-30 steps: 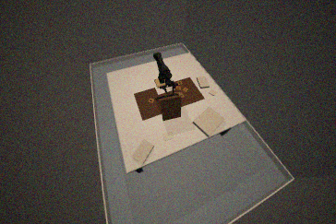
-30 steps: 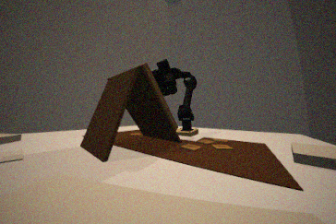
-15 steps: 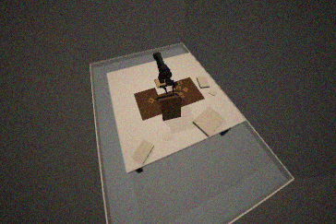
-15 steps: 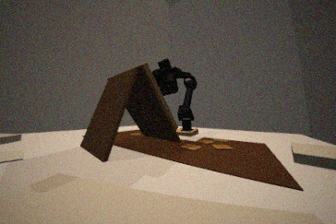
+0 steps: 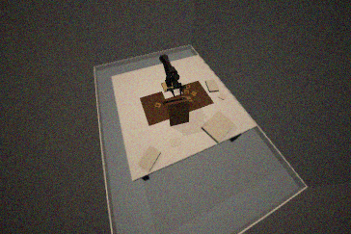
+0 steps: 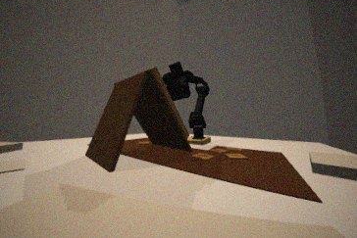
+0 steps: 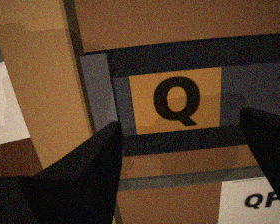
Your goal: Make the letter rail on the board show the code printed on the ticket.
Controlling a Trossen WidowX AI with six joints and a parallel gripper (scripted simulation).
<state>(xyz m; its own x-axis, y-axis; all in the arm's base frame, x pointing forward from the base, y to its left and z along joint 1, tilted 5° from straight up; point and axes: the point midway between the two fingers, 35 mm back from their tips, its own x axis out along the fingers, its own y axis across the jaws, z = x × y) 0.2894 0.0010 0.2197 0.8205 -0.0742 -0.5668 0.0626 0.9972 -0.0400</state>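
Observation:
The letter rail [image 7: 183,143] runs across the sloping board [image 6: 164,117] [image 5: 178,115], with a grey end stop [image 7: 98,87] at the left in the wrist view. A tile marked Q [image 7: 177,100] lies flat in the rail, upright to read, with a narrow gap between it and the stop. My gripper [image 7: 180,123] [image 5: 177,95] is open, one finger to each side of the Q tile, with space showing beside the tile at the right. The ticket [image 7: 236,212] shows at the lower right edge; Q and part of a second letter are visible, the rest is cut off. The exterior view hides the fingertips.
Loose tiles [image 5: 194,93] [image 6: 236,156] lie on the brown mat [image 5: 151,116] [image 6: 265,175] right of the board, and another tile [image 5: 157,105] lies left. Pale slabs [image 5: 219,126] [image 5: 149,159] and a smaller block [image 5: 212,86] [image 6: 333,166] stand around on the counter.

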